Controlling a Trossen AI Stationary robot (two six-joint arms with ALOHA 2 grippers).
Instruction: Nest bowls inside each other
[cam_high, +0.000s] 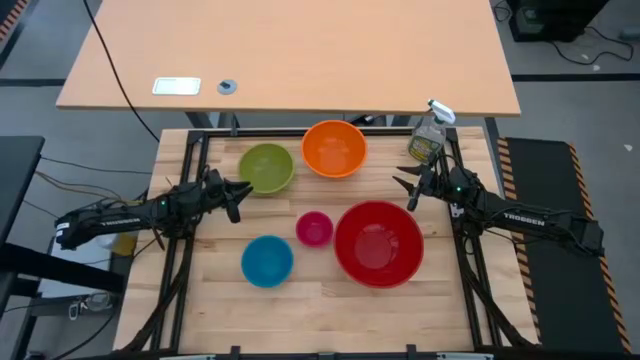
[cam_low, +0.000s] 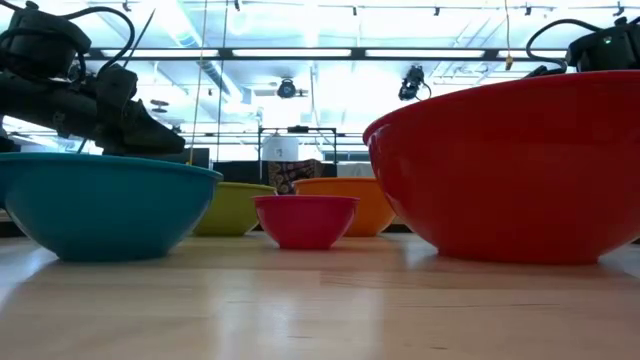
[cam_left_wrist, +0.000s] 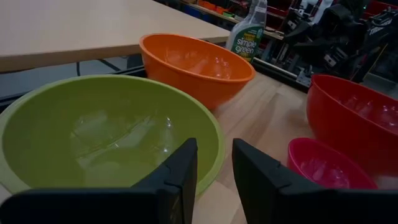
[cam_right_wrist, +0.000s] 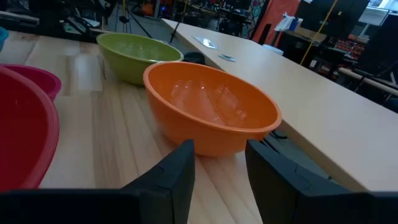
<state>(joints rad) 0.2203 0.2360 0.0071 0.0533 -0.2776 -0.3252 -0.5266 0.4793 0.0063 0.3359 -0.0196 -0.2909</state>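
Five bowls stand apart, each upright on its base on the wooden table: red (cam_high: 378, 243), orange (cam_high: 334, 148), lime green (cam_high: 266, 167), blue (cam_high: 267, 260) and pink (cam_high: 314, 229). My left gripper (cam_high: 243, 190) hovers at the table's left, just beside the green bowl's rim (cam_left_wrist: 211, 134), open with nothing between its fingers (cam_left_wrist: 214, 174). My right gripper (cam_high: 405, 186) hovers at the right, between the orange and red bowls, open and empty (cam_right_wrist: 221, 168).
A clear spray bottle (cam_high: 429, 135) stands at the table's far right corner. A larger light desk (cam_high: 290, 55) lies beyond the far edge. Bare wood shows along the near edge (cam_high: 320, 310).
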